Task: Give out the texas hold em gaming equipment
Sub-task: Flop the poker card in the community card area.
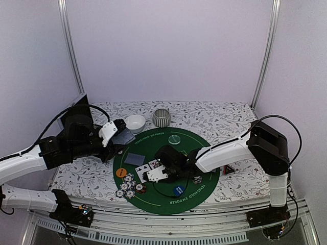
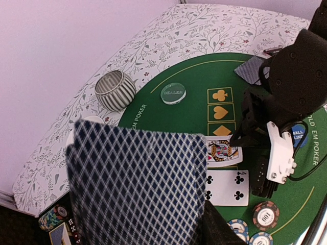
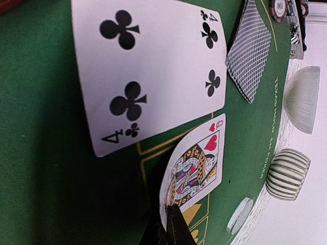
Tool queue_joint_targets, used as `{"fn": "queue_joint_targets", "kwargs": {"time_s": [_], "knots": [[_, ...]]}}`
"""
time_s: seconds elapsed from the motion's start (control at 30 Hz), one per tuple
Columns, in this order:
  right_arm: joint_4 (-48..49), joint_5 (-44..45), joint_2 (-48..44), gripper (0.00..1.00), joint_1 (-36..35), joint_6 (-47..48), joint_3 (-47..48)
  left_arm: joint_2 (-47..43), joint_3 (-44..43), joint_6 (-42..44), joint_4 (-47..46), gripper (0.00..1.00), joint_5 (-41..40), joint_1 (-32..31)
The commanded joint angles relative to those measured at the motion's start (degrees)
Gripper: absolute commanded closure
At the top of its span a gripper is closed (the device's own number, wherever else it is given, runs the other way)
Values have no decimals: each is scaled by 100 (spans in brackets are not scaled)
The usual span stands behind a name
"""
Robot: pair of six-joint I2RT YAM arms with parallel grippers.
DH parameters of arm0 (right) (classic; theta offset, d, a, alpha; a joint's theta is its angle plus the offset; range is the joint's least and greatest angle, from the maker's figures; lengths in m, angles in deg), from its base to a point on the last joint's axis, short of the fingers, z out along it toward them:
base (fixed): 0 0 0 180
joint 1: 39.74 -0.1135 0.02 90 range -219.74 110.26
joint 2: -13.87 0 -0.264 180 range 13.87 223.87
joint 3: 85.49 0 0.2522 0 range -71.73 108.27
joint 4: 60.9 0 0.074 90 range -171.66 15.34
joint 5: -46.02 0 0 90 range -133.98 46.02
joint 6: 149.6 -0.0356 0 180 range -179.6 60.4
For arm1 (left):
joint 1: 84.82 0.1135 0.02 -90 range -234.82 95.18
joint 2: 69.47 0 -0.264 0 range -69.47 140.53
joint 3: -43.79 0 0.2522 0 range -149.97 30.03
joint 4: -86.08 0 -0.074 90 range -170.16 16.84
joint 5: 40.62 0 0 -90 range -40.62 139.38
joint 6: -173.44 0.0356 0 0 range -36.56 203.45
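Seemingly midway: four (image 3: 148,76) and queen (image 3: 196,163) lie face-up on the mat (image 3: 41,178); left gripper (image 1: 116,133) grasps the undealt cards (image 2: 133,189), right gripper (image 3: 171,227), clenched, touches the queen.

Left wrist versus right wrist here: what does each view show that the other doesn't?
Left wrist only: the card stack held by the left gripper, and the body of the right arm. Right wrist only: the right gripper pinching the queen of hearts by its edge. Both: that queen, the four of clubs, striped bowl, dealer button.
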Motion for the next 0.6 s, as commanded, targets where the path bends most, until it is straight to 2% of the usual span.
{"fn": "queue_joint_targets", "kwargs": {"time_s": [0.0, 0.43, 0.57], "knots": [[-605, -364, -148, 97, -177, 30, -185, -68, -65, -43, -179, 56, 51, 113], [-691, -240, -116, 97, -232, 121, -152, -77, -80, -47, -180, 56, 82, 118], [-701, -161, -92, 86, -229, 159, -139, -77, -80, -46, -179, 56, 89, 116]]}}
